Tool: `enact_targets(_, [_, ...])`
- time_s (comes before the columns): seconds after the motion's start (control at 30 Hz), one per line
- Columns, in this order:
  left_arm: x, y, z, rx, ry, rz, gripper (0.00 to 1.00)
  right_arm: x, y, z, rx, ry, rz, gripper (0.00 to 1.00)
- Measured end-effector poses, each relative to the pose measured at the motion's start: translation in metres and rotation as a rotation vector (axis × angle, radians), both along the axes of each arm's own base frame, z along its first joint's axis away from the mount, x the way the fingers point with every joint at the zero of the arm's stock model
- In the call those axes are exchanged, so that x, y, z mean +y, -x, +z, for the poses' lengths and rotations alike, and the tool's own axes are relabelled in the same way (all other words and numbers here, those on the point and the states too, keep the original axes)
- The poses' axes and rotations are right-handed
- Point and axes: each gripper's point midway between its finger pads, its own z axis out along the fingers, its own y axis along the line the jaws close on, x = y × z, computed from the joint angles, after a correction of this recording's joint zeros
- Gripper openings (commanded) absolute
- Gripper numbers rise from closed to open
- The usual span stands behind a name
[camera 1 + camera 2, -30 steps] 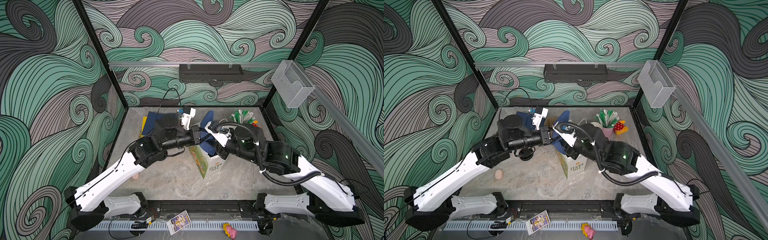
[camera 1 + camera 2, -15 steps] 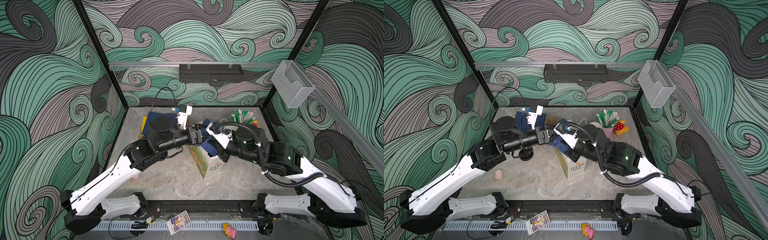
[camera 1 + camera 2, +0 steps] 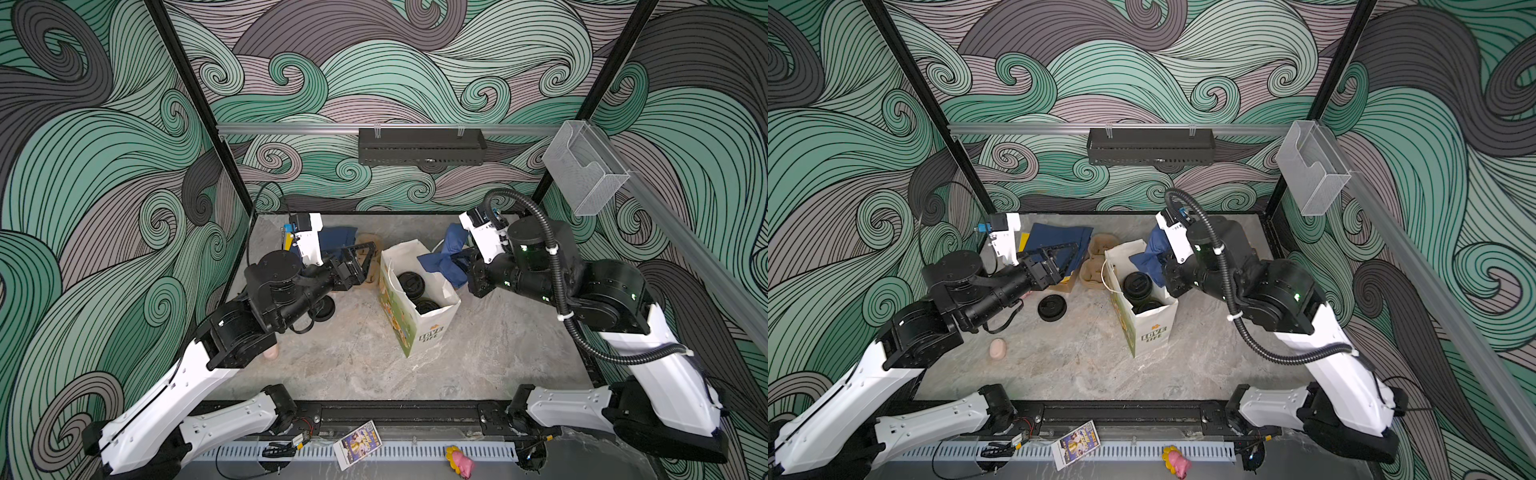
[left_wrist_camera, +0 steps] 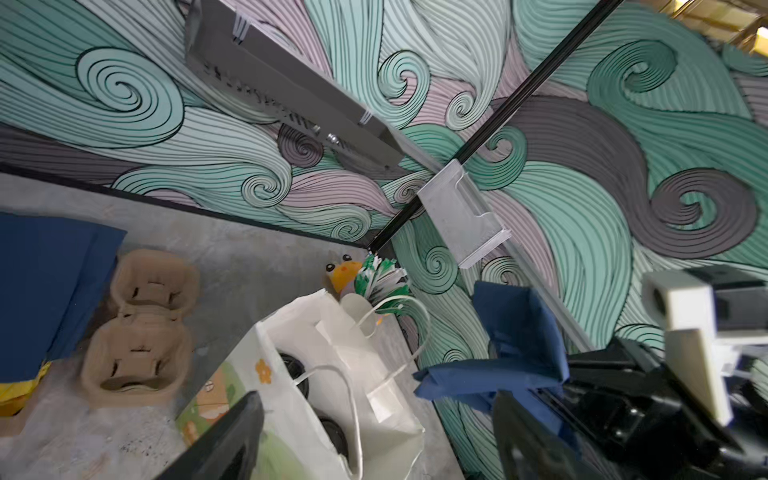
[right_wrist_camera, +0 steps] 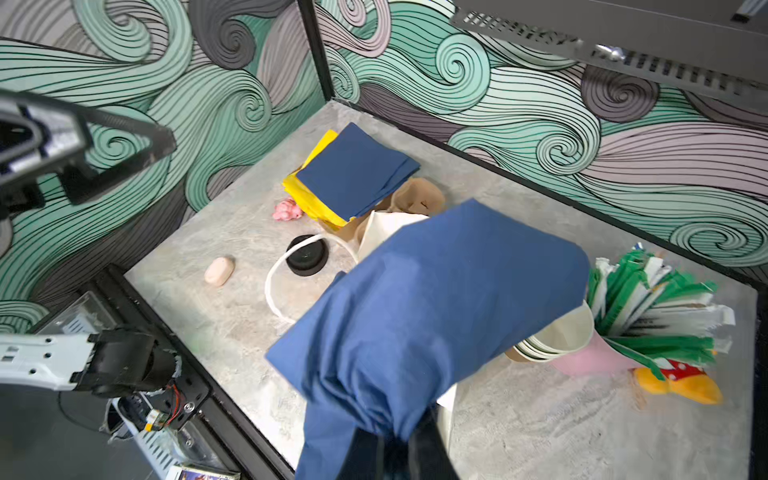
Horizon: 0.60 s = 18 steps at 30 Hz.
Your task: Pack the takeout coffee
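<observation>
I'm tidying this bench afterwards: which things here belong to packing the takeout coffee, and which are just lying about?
Job: paper bag, black-lidded cups inside it, loose black lid, spare cup stack, probably the blue napkin.
Lying about: pink toy on the table, beige oval lump, duck plush, picture card.

We could read only one piece of lettering: the words "LOVE LIFE", in green capitals under a small yellow flower mark. It stood on the white lower side of the paper bag [image 3: 432, 324] and was legible in both top views. The small printed card [image 3: 358, 444] in front of the bench [image 3: 353, 365] showed colourful artwork, but we could make out no words on it.
</observation>
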Motion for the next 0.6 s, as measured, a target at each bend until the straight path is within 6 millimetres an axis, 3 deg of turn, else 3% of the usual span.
enact_targets(0.13, [0.000,-0.007,-0.038,0.074,-0.060,0.021,0.88,0.021,-0.015,-0.028,0.100,0.109,0.015,0.00])
enact_targets(0.27, [0.009,-0.010,-0.061,0.123,-0.073,0.059,0.88,0.039,-0.028,-0.077,0.211,0.268,0.037,0.00])
enact_targets(0.4, [0.024,-0.007,-0.060,0.124,-0.042,0.098,0.88,0.042,-0.033,-0.107,0.271,0.373,0.051,0.00])
enact_targets(0.6, [0.038,-0.004,-0.056,0.115,-0.012,0.135,0.88,0.041,-0.025,-0.117,0.320,0.404,0.094,0.00])
